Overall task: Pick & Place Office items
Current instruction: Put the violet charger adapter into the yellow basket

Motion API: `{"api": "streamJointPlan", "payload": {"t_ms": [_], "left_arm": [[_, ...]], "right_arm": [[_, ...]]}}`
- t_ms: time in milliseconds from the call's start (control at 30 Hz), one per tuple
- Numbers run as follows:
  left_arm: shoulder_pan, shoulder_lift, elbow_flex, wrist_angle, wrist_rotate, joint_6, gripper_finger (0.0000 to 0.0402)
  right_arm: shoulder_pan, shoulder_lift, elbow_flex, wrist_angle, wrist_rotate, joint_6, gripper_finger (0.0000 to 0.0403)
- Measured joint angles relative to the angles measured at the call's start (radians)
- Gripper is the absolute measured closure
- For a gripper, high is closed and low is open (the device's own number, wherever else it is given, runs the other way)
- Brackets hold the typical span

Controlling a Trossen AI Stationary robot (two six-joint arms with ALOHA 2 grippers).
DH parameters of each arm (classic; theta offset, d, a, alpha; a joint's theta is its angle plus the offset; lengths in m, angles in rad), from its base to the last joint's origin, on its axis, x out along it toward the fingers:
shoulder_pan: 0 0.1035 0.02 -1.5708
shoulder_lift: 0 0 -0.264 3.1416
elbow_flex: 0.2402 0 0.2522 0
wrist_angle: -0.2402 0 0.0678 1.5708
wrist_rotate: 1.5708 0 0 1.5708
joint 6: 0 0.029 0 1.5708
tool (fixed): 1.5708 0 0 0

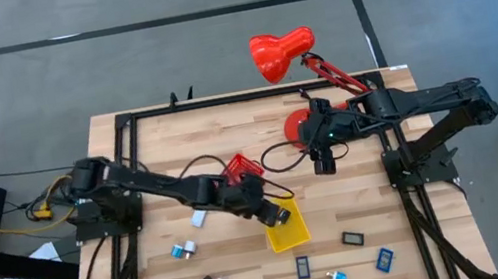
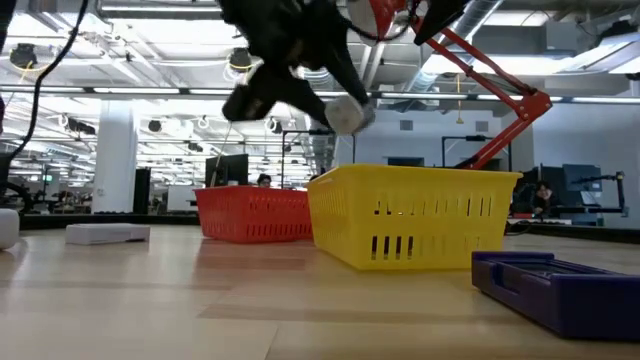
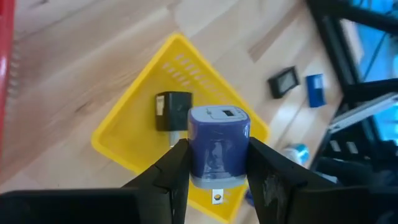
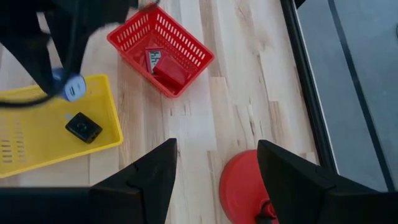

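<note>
My left gripper [image 3: 217, 163] hangs over the yellow tray [image 3: 124, 118], shut on a small blue-purple charger block [image 3: 217, 146]. In the low view the block [image 2: 345, 112] sits well above the tray's rim [image 2: 415, 172]. A black charger [image 3: 173, 111] lies on the tray's floor. My right gripper [image 4: 217, 155] is open and empty, next to the red lamp's base [image 4: 245, 190]. In the high view it [image 1: 323, 159] is a little right of the table's middle. Several tiny items lie toward the near edge, among them a blue rectangle [image 1: 303, 266] and a black piece [image 1: 352, 239]. My left gripper pinches the charger block between its two fingers [image 3: 174, 168], one on each of its opposite sides [image 3: 194, 152]. It comes from above, slanting down. The block is lifted clear over the yellow tray, with its metal prongs [image 3: 216, 198] sticking out at one end.
The red tray [image 1: 242, 169] stands just beyond the yellow one and holds a red block and a black-and-white piece. The red lamp's head [image 1: 280, 53] hangs past the far edge, its base [image 1: 300, 129] on the table. A white block [image 1: 198, 218] lies under the left arm. A dark blue flat piece [image 2: 560, 285] lies close in the low view.
</note>
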Motion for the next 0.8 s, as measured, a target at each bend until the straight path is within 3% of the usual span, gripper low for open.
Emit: {"api": "streamJointPlan", "payload": {"t_ms": [467,800], "left_arm": [[0.016,0.096,0.003,0.095,0.079,-0.016,0.0255],[0.017,0.058,0.003,0.112,0.097,0.000,0.0189]], "right_arm": [[0.001,0.000,0.000,-0.005,-0.001,0.003,0.0187],[0.001,0.000,0.000,-0.005,-0.001,0.002,0.0187]]}}
